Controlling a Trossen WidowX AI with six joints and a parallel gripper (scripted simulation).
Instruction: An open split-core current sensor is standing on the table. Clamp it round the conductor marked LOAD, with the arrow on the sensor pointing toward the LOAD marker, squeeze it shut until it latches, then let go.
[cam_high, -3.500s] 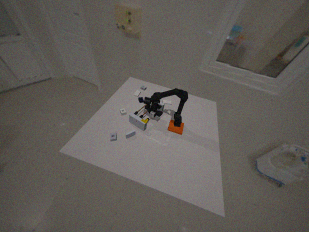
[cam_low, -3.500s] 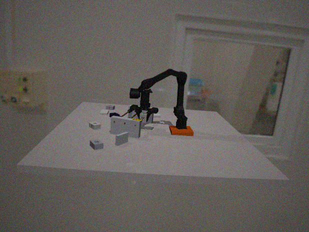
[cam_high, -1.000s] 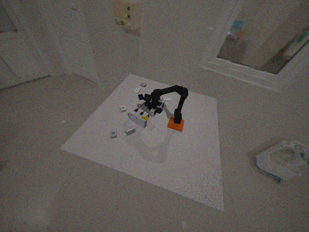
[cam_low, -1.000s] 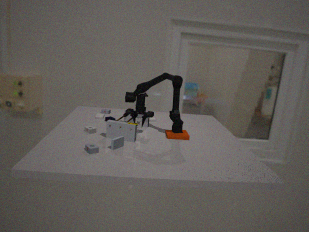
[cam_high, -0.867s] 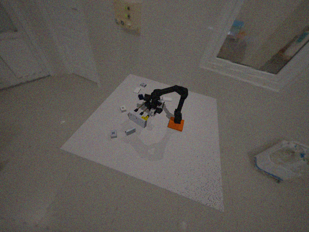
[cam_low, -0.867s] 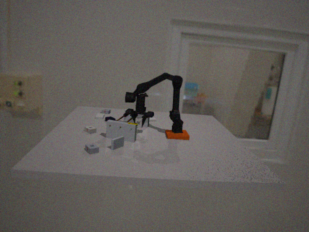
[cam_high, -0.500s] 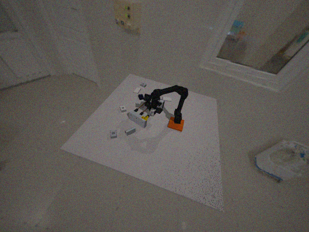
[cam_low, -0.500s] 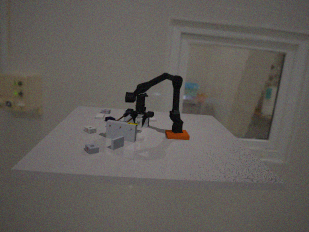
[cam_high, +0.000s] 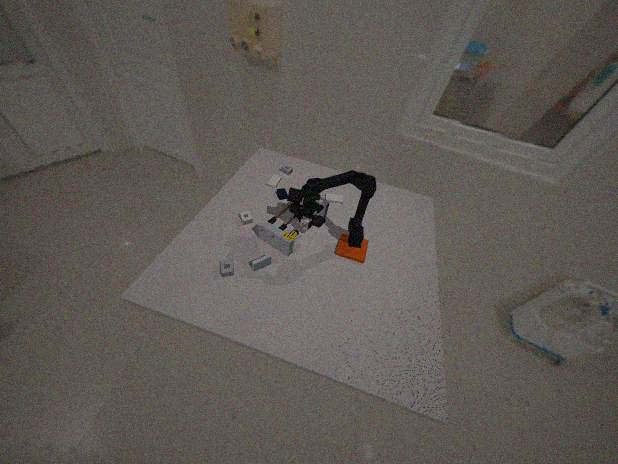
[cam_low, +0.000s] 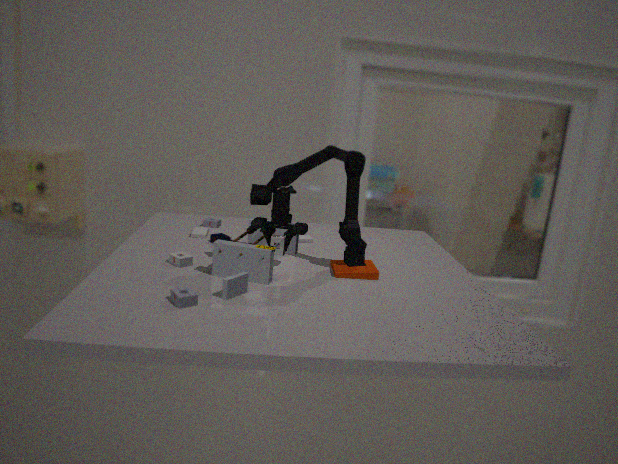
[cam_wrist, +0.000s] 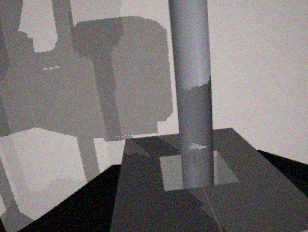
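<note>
I see small grey blocks (cam_low: 182, 297) scattered left on the tabletop (cam_low: 400, 320) | grey panel (cam_low: 242, 260) near side of conductors | sensor (cam_wrist: 199, 208) closed round a conductor (cam_wrist: 189, 62) | tool (cam_low: 278, 231) half open, holding the sensor | orange base (cam_low: 367, 272) right.

No readable text. A small yellow label (cam_high: 288, 235) on the grey panel (cam_high: 274, 239) is too blurred to read.
</note>
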